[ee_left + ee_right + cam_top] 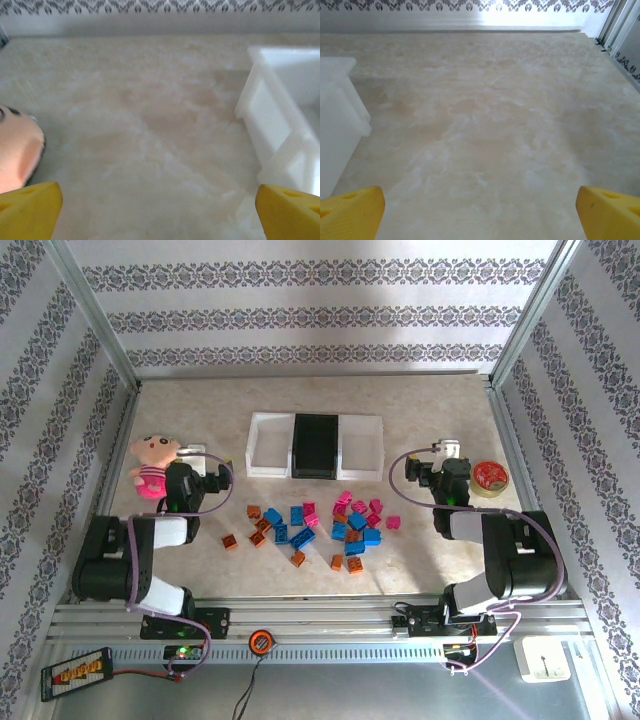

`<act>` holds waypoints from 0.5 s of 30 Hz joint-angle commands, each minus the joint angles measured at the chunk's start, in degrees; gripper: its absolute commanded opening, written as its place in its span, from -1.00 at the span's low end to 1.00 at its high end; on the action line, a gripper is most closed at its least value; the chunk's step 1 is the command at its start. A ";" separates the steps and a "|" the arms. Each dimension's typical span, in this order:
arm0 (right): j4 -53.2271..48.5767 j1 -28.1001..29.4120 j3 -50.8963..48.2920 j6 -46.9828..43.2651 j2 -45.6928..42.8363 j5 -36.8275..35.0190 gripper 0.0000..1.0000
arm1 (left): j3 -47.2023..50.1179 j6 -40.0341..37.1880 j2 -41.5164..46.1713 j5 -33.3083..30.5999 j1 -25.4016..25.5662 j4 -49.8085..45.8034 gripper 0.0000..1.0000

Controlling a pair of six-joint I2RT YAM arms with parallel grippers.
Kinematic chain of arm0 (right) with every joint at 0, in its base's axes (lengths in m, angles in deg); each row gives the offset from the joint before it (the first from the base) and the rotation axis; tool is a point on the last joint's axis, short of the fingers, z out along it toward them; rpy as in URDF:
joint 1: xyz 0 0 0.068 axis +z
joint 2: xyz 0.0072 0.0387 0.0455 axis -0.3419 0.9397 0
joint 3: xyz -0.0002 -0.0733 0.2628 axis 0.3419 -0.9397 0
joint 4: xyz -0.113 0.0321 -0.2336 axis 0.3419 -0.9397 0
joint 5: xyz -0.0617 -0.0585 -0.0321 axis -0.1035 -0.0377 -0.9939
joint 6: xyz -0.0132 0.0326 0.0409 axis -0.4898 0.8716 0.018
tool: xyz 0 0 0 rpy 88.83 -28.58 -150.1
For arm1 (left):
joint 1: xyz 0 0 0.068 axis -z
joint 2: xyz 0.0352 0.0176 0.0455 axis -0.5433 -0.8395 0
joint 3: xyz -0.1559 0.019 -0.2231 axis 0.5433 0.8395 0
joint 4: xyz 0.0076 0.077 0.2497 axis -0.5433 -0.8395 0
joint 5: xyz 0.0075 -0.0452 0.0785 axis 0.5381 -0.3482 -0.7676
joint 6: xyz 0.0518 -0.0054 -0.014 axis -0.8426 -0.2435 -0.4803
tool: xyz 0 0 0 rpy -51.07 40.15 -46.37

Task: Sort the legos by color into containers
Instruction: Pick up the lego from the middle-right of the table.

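Several small legos lie scattered on the table's middle in the top view: blue ones [300, 515], orange ones [231, 542] and pink ones [358, 507]. Behind them three containers stand in a row: a white tray [268, 445], a black tray [316, 445] and another white tray [362, 445]. My left gripper [197, 456] hovers left of the trays, open and holding nothing [160, 215]; its view has a white tray wall [272, 125] to the right. My right gripper [446, 452] stands open right of the trays with bare table between its fingers [480, 215], and a white tray [337, 135] to its left.
A pink plush doll [150, 465] lies just left of the left gripper, its face [17, 150] close to the left fingertip [30, 210]. A round tin with a red top sits right of the right gripper. Patterned walls enclose the table on three sides.
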 commanded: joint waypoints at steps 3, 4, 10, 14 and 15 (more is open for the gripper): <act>-17.67 -0.12 6.75 6.81 -6.89 -7.11 0.96 | -4.10 6.87 10.70 -4.21 0.13 -10.87 0.99; -20.72 0.11 7.71 9.14 -7.96 -9.78 0.96 | -4.36 9.32 11.88 -4.88 0.12 -11.31 0.99; -41.32 -0.91 12.50 41.36 -12.54 -23.45 0.96 | -7.77 38.25 14.99 -11.56 -0.85 -20.81 0.99; -36.43 -6.61 13.03 42.71 -10.47 4.84 0.96 | -9.76 46.13 13.67 3.32 -4.61 -22.64 0.99; -38.29 -5.64 14.39 41.22 -9.66 6.30 0.96 | -8.95 47.69 13.11 6.85 -4.78 -19.13 0.99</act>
